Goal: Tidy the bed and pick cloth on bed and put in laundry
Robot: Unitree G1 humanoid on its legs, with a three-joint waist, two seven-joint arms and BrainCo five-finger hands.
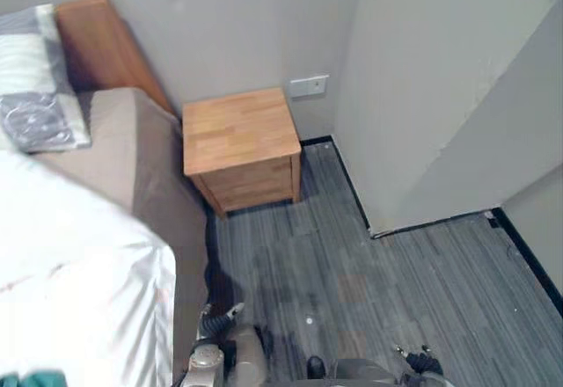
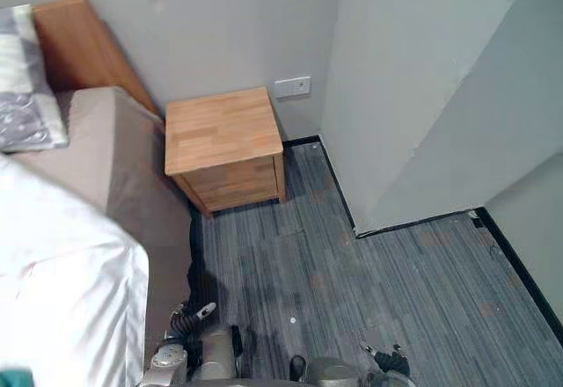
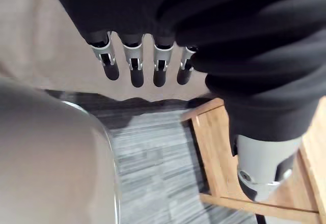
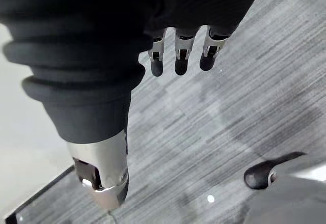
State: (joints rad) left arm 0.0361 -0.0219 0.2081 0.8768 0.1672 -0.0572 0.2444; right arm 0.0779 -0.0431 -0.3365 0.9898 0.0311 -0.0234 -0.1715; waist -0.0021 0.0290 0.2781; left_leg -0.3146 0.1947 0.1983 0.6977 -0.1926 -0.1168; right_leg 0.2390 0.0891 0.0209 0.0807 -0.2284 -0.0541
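A teal cloth (image 1: 32, 378) lies at the near end of the bed (image 1: 132, 154), on the white duvet (image 1: 79, 264), mostly cut off by the view's edge. Farther up, a grey-and-white pillow (image 1: 35, 97) leans by the wooden headboard (image 1: 101, 44). A wooden nightstand (image 1: 239, 132) stands just beside the bed, left of a wall socket (image 1: 309, 85). The left hand (image 3: 133, 56) hangs by the bed's side, fingers released and straight, holding nothing. The right hand (image 4: 181, 56) hangs likewise over the grey floor (image 1: 352, 273).
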